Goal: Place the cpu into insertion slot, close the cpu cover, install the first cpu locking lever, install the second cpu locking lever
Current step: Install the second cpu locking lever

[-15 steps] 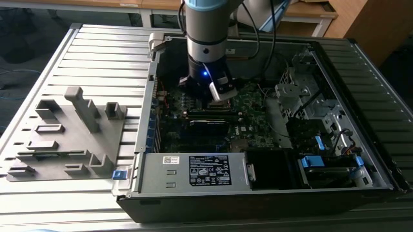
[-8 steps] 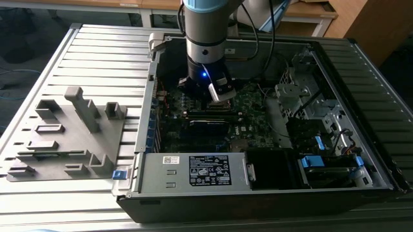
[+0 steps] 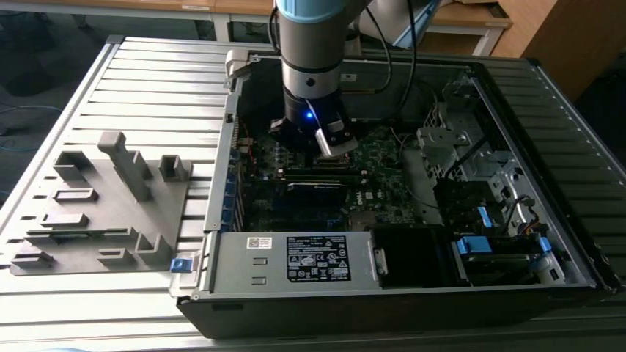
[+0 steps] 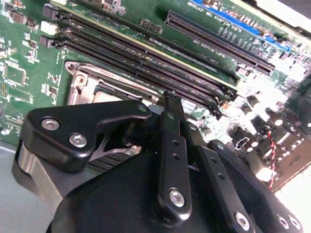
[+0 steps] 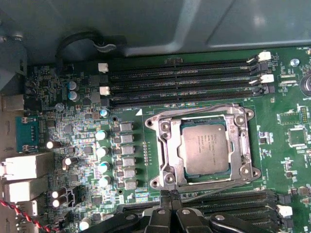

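In the first wrist view the cpu (image 5: 204, 148), a dull silver square, lies flat in the insertion slot (image 5: 154, 183) on the green board. The silver cpu cover (image 5: 168, 145) lies down around it, framing the chip. A thin wire lever (image 5: 214, 182) runs along the socket edge nearest my fingers. My gripper (image 5: 168, 195) is shut, with its black fingertips together just beside that edge of the socket and nothing visible between them. In the second wrist view the gripper (image 4: 170, 97) hovers next to the socket frame (image 4: 80, 82). In the exterior view the gripper (image 3: 311, 150) reaches down into the open computer case (image 3: 225, 242).
Long black memory slots (image 5: 184, 80) run along both sides of the socket, with rows of capacitors (image 5: 102, 150) beside it. A power supply box (image 3: 293, 258), a drive cage (image 3: 470, 161) and cables crowd the case. A grey fixture tray (image 3: 98, 213) sits on the exterior view's left.
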### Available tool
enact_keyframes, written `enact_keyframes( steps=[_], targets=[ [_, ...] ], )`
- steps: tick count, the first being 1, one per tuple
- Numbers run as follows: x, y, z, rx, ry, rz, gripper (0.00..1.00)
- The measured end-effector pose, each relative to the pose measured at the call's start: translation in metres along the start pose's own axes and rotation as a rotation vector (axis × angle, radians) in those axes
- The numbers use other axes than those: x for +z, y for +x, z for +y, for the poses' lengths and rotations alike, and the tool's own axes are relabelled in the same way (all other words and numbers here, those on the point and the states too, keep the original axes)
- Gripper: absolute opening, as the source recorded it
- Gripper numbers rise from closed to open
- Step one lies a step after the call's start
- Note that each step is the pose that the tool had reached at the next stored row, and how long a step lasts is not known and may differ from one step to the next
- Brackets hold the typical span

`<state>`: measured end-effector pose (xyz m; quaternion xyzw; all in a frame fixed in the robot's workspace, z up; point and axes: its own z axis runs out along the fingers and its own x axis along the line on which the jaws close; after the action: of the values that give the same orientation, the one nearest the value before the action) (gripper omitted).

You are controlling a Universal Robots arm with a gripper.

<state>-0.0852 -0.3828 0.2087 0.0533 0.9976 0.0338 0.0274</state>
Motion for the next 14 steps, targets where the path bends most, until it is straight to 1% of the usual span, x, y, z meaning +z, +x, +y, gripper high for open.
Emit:
enact_keyframes(
  steps=[3,5,7,11,12,14],
  targets=[
    [0.0006,0.0002,-0.0013,0.001,-0.0111,0.0012,0.11],
    [0.0013,0.0004,-0.0024,0.001,-0.0207,0.0023,0.11],
    [0.002,0.0006,-0.0035,0.002,-0.0285,0.0031,0.11],
    [0.0042,0.0014,-0.0057,0.002,-0.0379,0.0041,0.11],
    [0.0045,0.0016,-0.0061,0.002,-0.0426,0.0046,0.11],
    [0.0049,0.0019,-0.0071,0.003,-0.057,0.006,0.11]
  ],
)
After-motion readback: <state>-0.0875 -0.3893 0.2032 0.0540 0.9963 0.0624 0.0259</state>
